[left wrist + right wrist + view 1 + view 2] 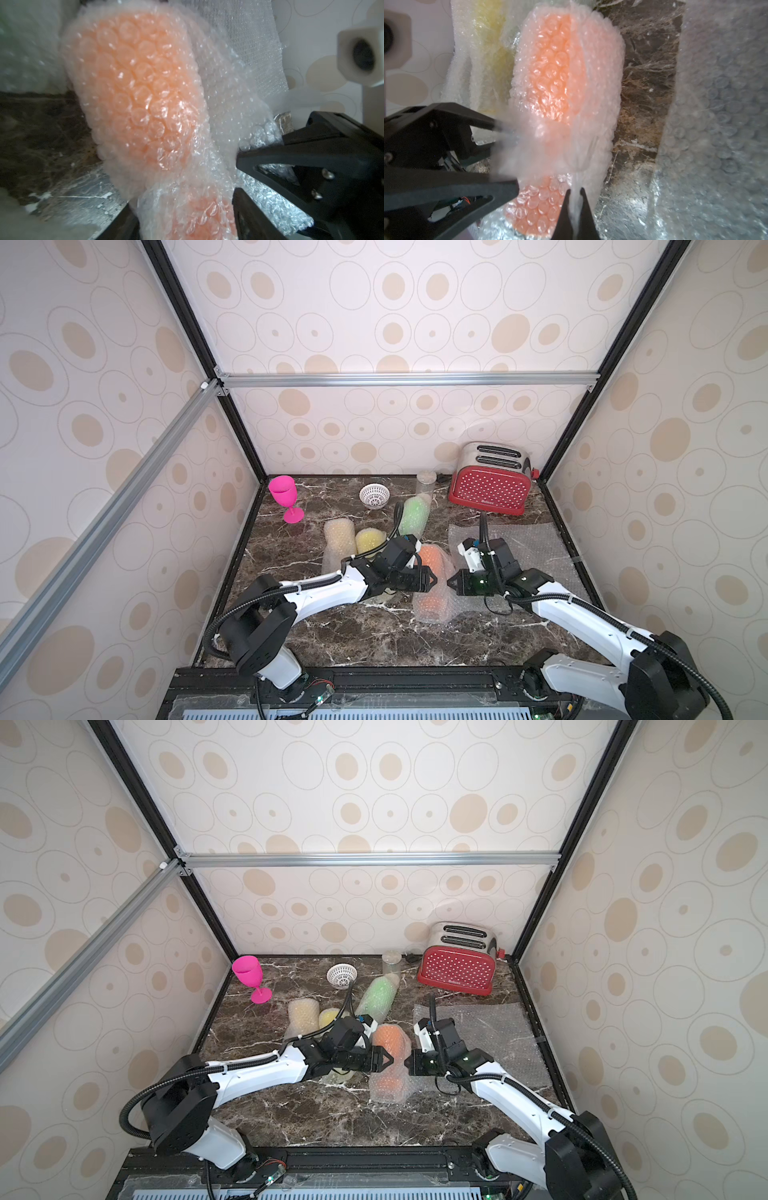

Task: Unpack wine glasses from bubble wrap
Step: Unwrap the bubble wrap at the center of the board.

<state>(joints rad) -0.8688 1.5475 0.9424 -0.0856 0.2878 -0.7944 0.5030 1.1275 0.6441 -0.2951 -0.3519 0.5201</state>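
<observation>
Pink goblet [282, 489], orange-tinted bubble wrap [434, 601], red white-dotted toaster [490, 491], brown white-veined marble table [374, 639]

We see the orange goblet [133, 87] only as a tint through its bubble wrap [224, 116]. Its stem is unclear, and the wrap runs off the left wrist picture's edge. In the right wrist view the fingertips [492, 124] of the left gripper [508, 158] blur into the wrap. In both top views the left arm [332, 589] hides the near end of the bright yellow roll [368, 540].

Red toaster [490, 489], lattice bowl [374, 494], clear jar [424, 489] sit rearward.
</observation>
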